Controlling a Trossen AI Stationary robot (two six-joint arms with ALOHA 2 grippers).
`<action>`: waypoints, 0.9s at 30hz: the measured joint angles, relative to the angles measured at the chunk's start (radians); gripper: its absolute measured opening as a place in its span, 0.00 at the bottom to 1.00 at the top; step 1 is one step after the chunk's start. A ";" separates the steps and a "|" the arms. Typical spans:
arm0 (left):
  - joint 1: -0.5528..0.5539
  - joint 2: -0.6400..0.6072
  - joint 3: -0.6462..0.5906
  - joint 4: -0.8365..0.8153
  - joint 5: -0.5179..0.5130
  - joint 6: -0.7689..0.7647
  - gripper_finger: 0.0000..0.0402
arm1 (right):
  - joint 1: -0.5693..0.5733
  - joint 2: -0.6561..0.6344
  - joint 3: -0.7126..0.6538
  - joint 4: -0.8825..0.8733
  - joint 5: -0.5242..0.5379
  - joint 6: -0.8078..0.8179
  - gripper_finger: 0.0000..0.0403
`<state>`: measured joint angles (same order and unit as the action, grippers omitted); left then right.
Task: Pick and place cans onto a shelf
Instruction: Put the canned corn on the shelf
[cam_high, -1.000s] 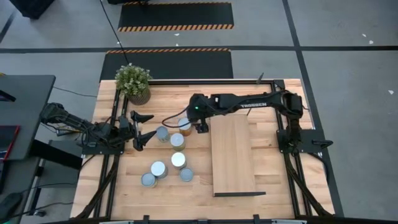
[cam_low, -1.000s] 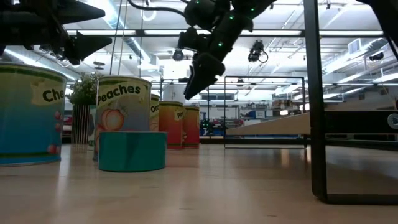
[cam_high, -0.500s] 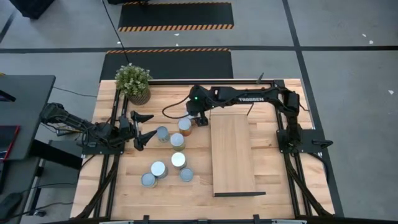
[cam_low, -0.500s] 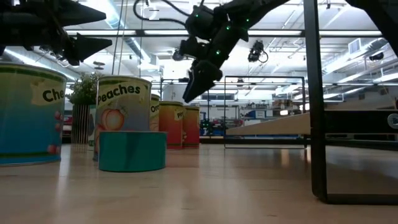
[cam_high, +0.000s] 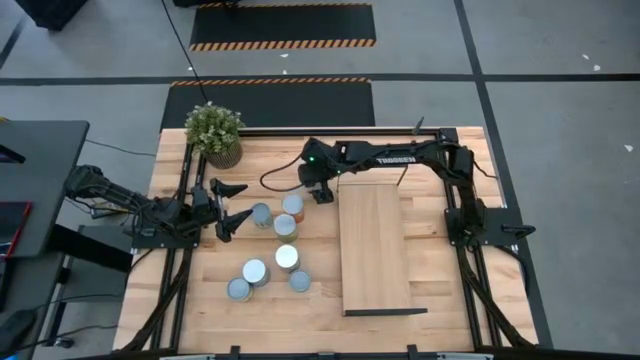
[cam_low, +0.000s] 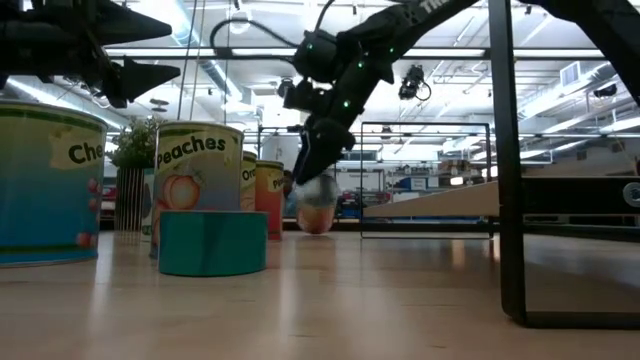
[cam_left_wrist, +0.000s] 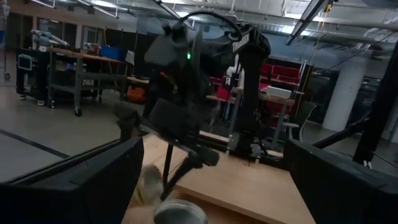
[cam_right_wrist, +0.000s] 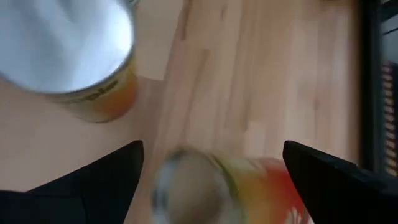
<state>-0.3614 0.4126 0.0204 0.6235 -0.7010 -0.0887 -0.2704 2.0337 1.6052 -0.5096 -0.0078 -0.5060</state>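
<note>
I see a small red-and-orange can (cam_right_wrist: 217, 186) with a pale round top lying tipped and blurred on the wooden tabletop (cam_high: 440, 300), just beside the far left corner of the long light-wood shelf (cam_high: 375, 250). My right gripper (cam_high: 322, 193) hangs over it, fingers (cam_right_wrist: 93, 180) spread wide, holding nothing. The left gripper (cam_high: 228, 208) waits open beside the upright silver-topped cans (cam_high: 272, 245).

Both arms were dark, jointed builds. The right arm (cam_high: 400, 158) bore white lettering along its forearm, a green light near its wrist, and a black cable trailing off.
</note>
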 joint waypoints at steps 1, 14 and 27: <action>0.000 0.000 0.000 0.000 -0.002 -0.001 0.98 | -0.008 0.000 0.000 -0.002 0.000 0.000 0.98; 0.001 0.000 0.000 0.000 -0.019 -0.005 0.98 | -0.027 -0.010 0.194 -0.104 0.163 0.149 0.98; 0.000 0.000 -0.001 -0.005 -0.021 -0.005 0.98 | -0.303 -0.004 0.263 -0.367 0.162 0.511 0.94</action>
<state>-0.3611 0.4122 0.0199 0.6180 -0.7216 -0.0940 -0.5731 2.0296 1.8678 -0.8762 0.1538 0.0051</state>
